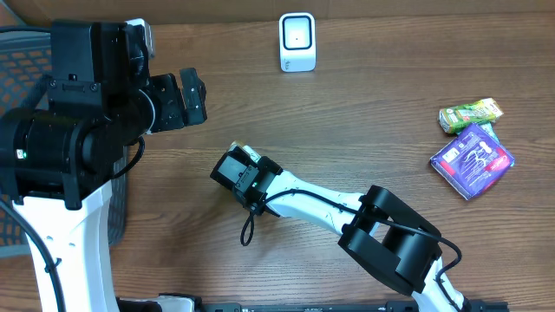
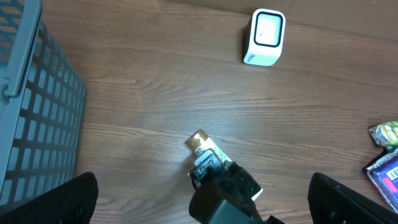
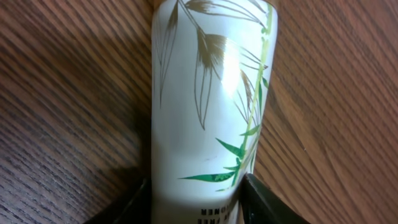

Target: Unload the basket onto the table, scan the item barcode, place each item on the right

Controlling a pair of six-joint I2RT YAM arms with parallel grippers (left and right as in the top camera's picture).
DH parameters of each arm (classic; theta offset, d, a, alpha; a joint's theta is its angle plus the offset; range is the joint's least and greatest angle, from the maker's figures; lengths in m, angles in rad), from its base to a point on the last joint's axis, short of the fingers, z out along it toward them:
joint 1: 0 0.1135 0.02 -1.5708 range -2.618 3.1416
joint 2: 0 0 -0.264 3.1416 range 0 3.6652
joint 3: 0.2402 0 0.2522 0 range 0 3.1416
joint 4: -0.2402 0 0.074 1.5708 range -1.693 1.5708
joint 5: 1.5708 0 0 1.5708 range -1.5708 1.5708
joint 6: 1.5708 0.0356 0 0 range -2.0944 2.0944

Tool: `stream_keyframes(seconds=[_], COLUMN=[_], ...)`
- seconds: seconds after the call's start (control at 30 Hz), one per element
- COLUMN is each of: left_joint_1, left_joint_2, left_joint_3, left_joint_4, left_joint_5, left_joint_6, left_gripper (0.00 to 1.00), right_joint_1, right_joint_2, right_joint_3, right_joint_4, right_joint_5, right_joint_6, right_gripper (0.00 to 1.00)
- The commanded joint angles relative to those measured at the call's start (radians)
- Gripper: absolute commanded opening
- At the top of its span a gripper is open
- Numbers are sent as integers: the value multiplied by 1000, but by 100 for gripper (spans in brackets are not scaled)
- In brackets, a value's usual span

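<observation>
First, from overhead: white scanner (image 1: 297,42) standing at the far edge of the table (image 1: 373,95); tube (image 1: 246,152) lying nearer than the scanner and a little to its left, mostly hidden under the right gripper (image 1: 238,160). Left gripper (image 1: 192,97) hanging well left of the scanner, spread wide, holding nothing. Green packet (image 1: 470,115) and purple pack (image 1: 473,159) far right of the scanner, not concerned now. Next, from the left wrist: gold cap (image 2: 199,140) of the tube pointing to the left of the scanner, well apart from it; grey basket (image 2: 37,112) far to the scanner's left. Then, from the right wrist: white tube with leaf print filling the view, flat on the wood, one dark finger (image 3: 134,205) at each side of its lower end, closing but not yet closed on the tube. No barcode visible on this upper face; probably on the underside or the hidden end. To do this step well: squeeze gently, as probably soft, yet enough to prevent slipping; lift straight up; carry toward the scanner; then turn the wrist to present the printed code squarely to the scanner's window, holding flat and steady there.
</observation>
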Motion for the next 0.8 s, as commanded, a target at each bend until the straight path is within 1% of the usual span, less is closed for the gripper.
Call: stream_keyframes(seconds=[0.0, 0.1, 0.17, 0.33, 0.43, 0.5, 0.57, 0.63, 0.77], left_joint_1=[4, 4, 4, 4, 4, 4, 4, 4, 4], left_joint_2=[7, 7, 7, 7, 7, 7, 7, 7, 7], left_joint_3=[8, 8, 8, 8, 8, 8, 8, 8, 8], left_joint_4=[2, 2, 1, 2, 1, 1, 2, 1, 2], left_joint_5=[-6, -6, -6, -6, -6, -6, -6, -6, -6], left_joint_6=[15, 15, 15, 16, 15, 16, 15, 15, 15], left_gripper=[100, 100, 100, 99, 100, 100, 100, 100, 99], right_joint_1=[-5, -18, -38, -132, -204, -259, -313, -369, -470], right_joint_2=[8, 8, 6, 6, 3, -6, -18, -34, -68], right_joint_3=[-18, 9, 36, 70, 75, 79, 80, 80, 80], right_joint_4=[-19, -65, -101, -137, -158, -176, -185, -187, -191], right_joint_5=[-15, -101, -182, -460, -701, -885, -1027, -1153, -1423], right_joint_6=[53, 56, 55, 36, -6, -35, -40, -41, -125], right_gripper=[39, 33, 28, 26, 23, 17, 13, 12, 12])
